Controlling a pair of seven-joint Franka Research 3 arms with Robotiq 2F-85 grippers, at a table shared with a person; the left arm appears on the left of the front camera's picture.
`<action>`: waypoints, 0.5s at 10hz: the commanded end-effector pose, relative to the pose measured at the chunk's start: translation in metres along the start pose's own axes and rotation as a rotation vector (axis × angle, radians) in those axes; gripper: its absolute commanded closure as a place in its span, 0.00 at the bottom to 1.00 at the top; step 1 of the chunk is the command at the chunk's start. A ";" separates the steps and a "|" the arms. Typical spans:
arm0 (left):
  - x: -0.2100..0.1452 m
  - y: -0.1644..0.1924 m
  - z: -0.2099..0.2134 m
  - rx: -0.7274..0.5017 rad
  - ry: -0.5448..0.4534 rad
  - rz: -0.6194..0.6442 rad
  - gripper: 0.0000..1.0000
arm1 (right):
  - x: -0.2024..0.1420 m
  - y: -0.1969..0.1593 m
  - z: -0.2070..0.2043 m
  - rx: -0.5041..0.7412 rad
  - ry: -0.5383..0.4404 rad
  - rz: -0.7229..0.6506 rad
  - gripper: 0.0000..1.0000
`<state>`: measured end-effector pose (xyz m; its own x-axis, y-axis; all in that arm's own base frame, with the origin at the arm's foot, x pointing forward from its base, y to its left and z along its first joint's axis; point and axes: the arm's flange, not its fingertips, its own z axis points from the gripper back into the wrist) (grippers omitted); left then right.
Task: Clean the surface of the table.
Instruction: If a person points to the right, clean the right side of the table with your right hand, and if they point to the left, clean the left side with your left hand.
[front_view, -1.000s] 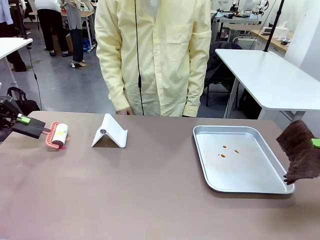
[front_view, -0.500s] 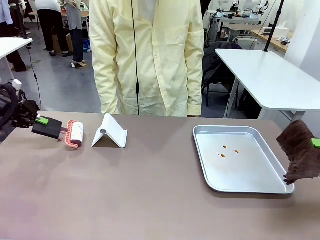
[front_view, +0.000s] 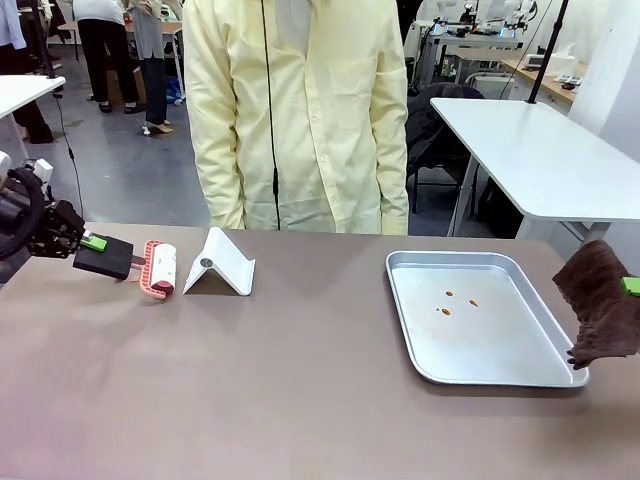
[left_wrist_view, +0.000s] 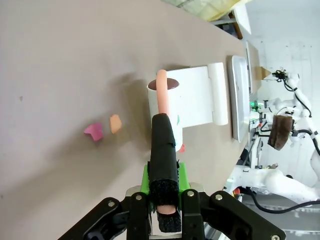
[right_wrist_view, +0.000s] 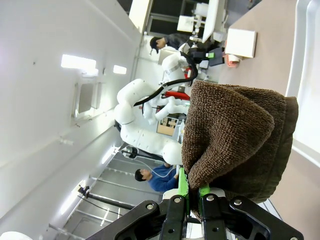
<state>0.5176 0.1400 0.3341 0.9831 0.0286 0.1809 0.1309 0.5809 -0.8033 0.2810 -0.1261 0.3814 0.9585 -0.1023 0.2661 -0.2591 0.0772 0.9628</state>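
- Since a second ago the lint roller (front_view: 160, 269) has travelled right along the far part of the bench (front_view: 300, 400) and now sits just beside the white folded stand (front_view: 222, 263), a narrow gap between them.
- Greyish-brown and bare across its whole near half, the bench spans the front view; the person (front_view: 300, 110) in a pale yellow shirt stands at its far edge.
- Clenched on the roller's black handle (left_wrist_view: 164, 155), the left tool (front_view: 98, 250) reaches in from the bench's left end, with the roller's white drum pointing away from it.
- The drum appears to lie on the bench top, though contact is hard to confirm.
- Seen from the left wrist, a pink scrap (left_wrist_view: 94, 131) and an orange scrap (left_wrist_view: 115, 123) lie side by side on the bench, near the drum.
- A silver tray (front_view: 500, 372) sits on the right part of the bench, well apart from the stand, with a few small orange crumbs (front_view: 446, 310) inside it.
- At the right edge, the right tool (front_view: 630, 286) is clamped on a brown cloth (front_view: 603, 315), unmoved over the last second; the cloth hangs in front of the tray's near right corner.
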 end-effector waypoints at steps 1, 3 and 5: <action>-0.019 -0.017 0.018 -0.065 -0.024 -0.010 0.78 | 0.002 0.007 -0.001 0.010 -0.008 -0.018 1.00; -0.047 -0.049 0.057 -0.195 -0.072 -0.069 0.78 | 0.002 0.007 -0.001 0.010 -0.008 -0.018 1.00; -0.089 -0.073 0.109 -0.214 -0.126 -0.094 0.78 | 0.002 0.007 -0.001 0.010 -0.008 -0.018 1.00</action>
<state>0.4360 0.1753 0.4273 0.9563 0.0744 0.2829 0.2274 0.4195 -0.8788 0.2810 -0.1259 0.3815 0.9586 -0.1017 0.2661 -0.2591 0.0776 0.9627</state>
